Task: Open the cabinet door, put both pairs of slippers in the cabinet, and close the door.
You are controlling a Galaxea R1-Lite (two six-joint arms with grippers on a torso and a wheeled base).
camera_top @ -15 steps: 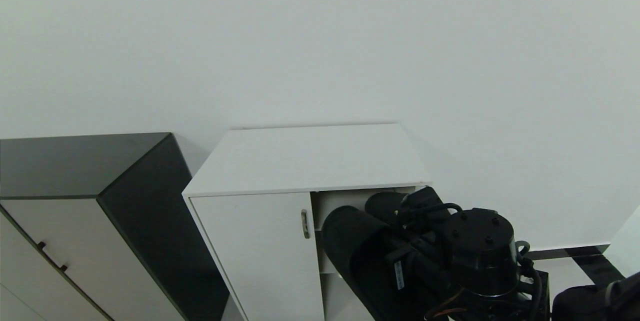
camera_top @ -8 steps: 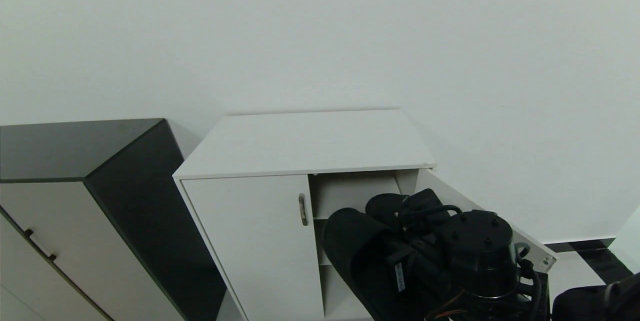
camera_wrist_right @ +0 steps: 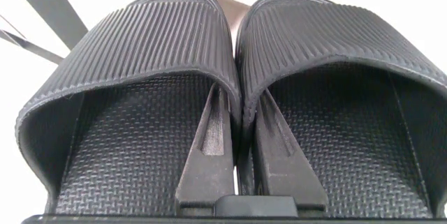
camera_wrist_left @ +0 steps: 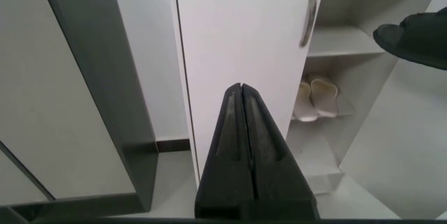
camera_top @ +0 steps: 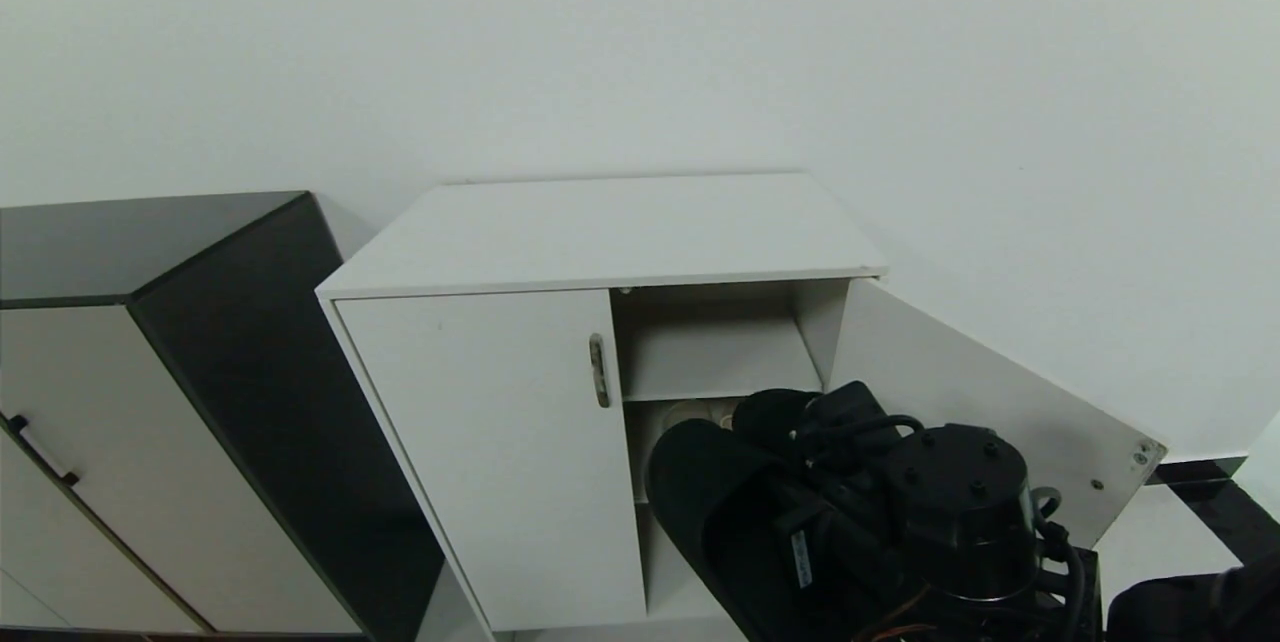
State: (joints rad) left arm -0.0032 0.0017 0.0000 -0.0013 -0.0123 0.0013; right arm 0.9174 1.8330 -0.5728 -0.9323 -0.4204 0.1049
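A white cabinet (camera_top: 600, 232) stands against the wall with its left door (camera_top: 480, 442) shut and its right door (camera_top: 980, 402) swung open. A pale pair of slippers (camera_wrist_left: 314, 98) lies on its middle shelf. My right gripper (camera_wrist_right: 241, 93) is shut on the black pair of slippers (camera_wrist_right: 174, 63), one finger inside each, pinching their inner walls together. That black pair (camera_top: 705, 487) hangs in front of the open compartment, at middle-shelf height. My left gripper (camera_wrist_left: 242, 95) is shut with nothing in it, low in front of the closed door.
A dark-sided cabinet with pale doors (camera_top: 200, 322) stands close on the left of the white one. The open door juts out to the right over a pale floor with a black stripe (camera_top: 1200, 482). The top shelf (camera_top: 715, 362) holds nothing.
The head camera has moved: the cabinet sits higher in the picture, showing the open door and shelves. The black slippers now stand lower against the cabinet, by the middle shelf.
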